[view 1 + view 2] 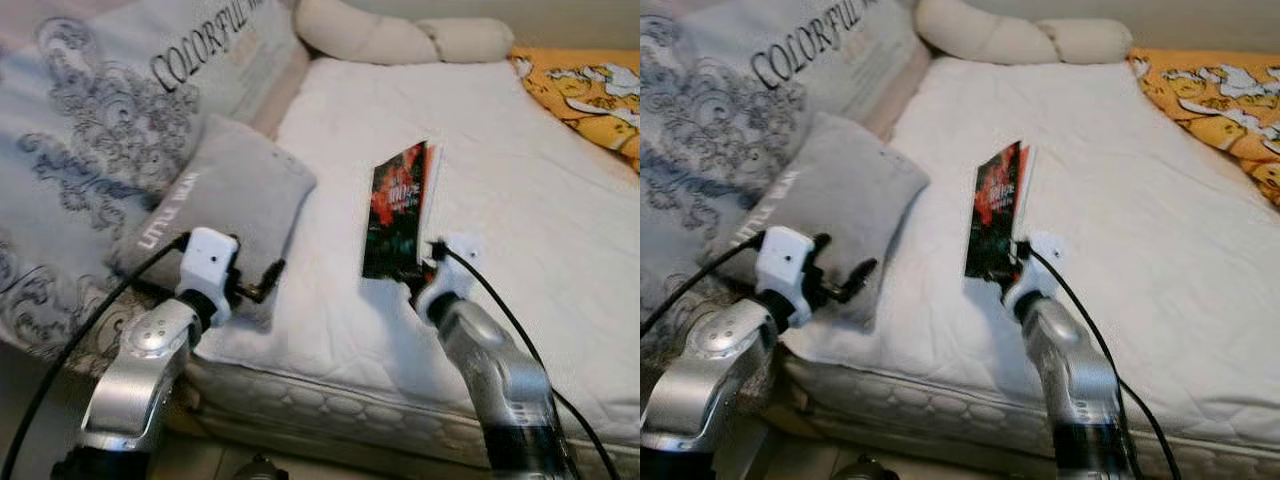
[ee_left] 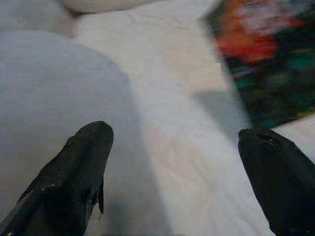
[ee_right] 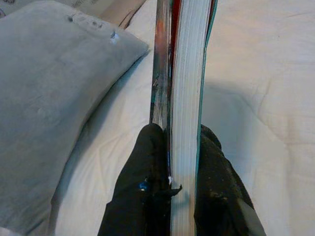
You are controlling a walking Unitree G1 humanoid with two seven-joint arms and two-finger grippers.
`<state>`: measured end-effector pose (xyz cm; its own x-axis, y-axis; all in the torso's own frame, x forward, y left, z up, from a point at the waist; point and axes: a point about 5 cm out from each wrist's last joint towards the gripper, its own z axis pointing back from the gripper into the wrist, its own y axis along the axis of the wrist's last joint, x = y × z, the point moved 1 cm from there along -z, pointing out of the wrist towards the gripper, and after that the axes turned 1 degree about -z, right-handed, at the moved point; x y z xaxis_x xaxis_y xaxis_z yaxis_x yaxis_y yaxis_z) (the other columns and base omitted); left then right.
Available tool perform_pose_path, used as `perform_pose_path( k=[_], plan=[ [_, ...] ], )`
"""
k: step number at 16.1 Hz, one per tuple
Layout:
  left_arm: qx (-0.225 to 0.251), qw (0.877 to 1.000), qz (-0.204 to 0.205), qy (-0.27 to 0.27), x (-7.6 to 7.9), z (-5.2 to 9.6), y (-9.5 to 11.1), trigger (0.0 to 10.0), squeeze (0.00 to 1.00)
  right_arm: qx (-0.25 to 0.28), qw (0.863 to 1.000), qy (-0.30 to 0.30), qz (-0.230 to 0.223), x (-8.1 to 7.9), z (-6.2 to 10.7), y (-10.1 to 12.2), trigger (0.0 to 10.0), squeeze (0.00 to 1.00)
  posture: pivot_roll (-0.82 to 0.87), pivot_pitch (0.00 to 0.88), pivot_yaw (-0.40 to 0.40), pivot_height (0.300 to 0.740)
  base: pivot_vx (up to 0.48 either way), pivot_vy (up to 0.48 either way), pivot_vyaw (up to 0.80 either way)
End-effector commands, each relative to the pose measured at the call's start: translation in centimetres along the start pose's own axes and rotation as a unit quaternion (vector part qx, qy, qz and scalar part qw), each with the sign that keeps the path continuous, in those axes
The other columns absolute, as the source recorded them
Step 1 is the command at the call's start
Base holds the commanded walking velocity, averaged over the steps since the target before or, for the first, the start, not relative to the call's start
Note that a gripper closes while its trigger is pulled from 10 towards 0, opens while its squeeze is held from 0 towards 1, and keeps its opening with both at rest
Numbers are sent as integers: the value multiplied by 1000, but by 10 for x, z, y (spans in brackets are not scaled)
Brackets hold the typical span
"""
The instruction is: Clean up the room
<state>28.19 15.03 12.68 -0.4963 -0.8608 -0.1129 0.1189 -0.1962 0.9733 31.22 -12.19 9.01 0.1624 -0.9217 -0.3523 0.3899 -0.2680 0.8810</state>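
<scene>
White bed (image 1: 560, 250) holds the work; right gripper (image 3: 181, 162) clamps a book (image 1: 398, 210); left gripper (image 2: 172, 172) hovers open beside a grey pillow (image 1: 235, 200); next, probably carry the book away.

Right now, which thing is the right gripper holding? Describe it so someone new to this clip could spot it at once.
Start at the white mattress. Near its front edge, right of the small grey pillow, a book stands tilted up, with the right gripper clamped on its lower end. Its dark cover with red splashes is the one colourful thing in the middle of the bed; the left gripper hangs open beside the pillow.
</scene>
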Motion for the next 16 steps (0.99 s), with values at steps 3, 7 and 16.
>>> perform_pose_path(
  k=[3, 7, 16],
  plan=[
    [-11, 996, -28, -88, 6, -9, 6, 10000, 435, -32, 995, 63, -69, 0, -29, 6, 10000, 0, 54, 0, 49, 740, 0, 0, 0],
    [-18, 988, -50, -146, 6, -11, 15, 10000, 435, -70, 985, 74, -141, 10, -53, 15, 10000, 0, 101, 0, 53, 740, 0, 0, 0],
    [-67, 967, -61, -238, 18, 7, 9, 10000, 431, -178, 976, 53, -112, 17, -52, -7, 10000, 0, 166, 40, 34, 740, 0, 0, 0]
  ],
)
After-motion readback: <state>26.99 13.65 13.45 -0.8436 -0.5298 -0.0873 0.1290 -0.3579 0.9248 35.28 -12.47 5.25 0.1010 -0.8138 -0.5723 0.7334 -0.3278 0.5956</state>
